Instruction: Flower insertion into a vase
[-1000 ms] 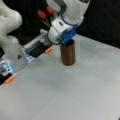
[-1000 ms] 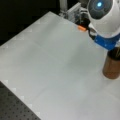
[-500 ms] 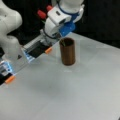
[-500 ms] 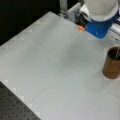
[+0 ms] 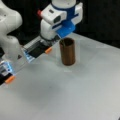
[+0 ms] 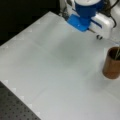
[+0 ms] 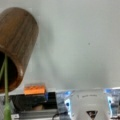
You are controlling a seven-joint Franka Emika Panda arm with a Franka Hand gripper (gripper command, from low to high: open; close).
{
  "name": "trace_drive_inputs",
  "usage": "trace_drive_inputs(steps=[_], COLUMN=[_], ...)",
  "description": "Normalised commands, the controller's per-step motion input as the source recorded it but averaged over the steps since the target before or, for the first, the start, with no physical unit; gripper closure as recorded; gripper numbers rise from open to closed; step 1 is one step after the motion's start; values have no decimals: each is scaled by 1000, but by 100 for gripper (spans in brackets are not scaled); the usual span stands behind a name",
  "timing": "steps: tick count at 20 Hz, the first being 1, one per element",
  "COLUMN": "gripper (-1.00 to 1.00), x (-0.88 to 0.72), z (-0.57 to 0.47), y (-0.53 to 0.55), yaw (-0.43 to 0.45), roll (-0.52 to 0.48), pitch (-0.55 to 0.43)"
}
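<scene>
A: Where's the vase (image 5: pixel 67 51)?
B: Upright on the white desk (image 5: pixel 75 95); in a front view it sits near the right edge (image 6: pixel 112 63). A thin green stem (image 7: pixel 5 82) runs into its mouth, so the flower looks to be inside already.

A: And the gripper (image 5: pixel 50 41)?
B: Just beside the vase, toward a front view's left and higher than the rim. I cannot tell how far apart its fingers are, nor whether they hold anything

White table (image 5: pixel 82 95): brown vase (image 5: pixel 67 52) upright on it, near far edge in one front view, near right edge in the other.
</scene>
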Motion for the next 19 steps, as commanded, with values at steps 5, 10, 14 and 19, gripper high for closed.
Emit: trace_drive_inputs(steps=[5, 10, 14, 19], gripper=[-100, -100, -100, -100], x=[-105, -110, -97, -93], z=[-243, -257, -154, -160], y=[-416, -141, -14, 49], yaw=[106, 106, 114, 96], roll=[-45, -83, -74, -81], pitch=[-337, -236, -172, -134])
